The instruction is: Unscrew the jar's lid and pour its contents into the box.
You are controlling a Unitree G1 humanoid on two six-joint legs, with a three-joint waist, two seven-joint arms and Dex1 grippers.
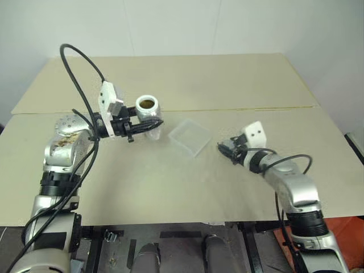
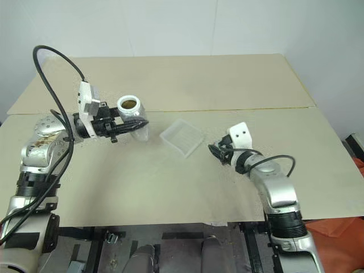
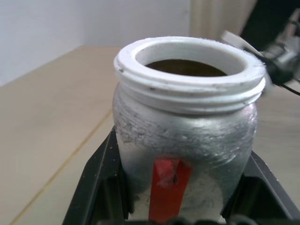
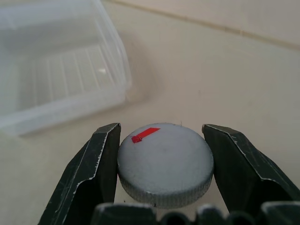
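Note:
My left gripper (image 1: 149, 124) is shut on the jar (image 1: 148, 111), holding it upright above the table, left of the box. The jar's mouth is uncovered, with a white threaded rim and a red mark on its side (image 3: 168, 187). Brownish contents (image 3: 185, 68) show inside. The box (image 1: 190, 137), shallow and clear, lies on the table between my two arms. Low over the table just right of the box, my right gripper (image 1: 225, 149) is shut on the lid (image 4: 165, 164), a round grey cap with a red mark.
The tan table (image 1: 170, 187) has a seam (image 1: 256, 108) running across it behind the box, with a second panel beyond. A black cable (image 1: 79, 57) loops above my left arm. An orange-red object (image 1: 350, 233) sits below the table's right front corner.

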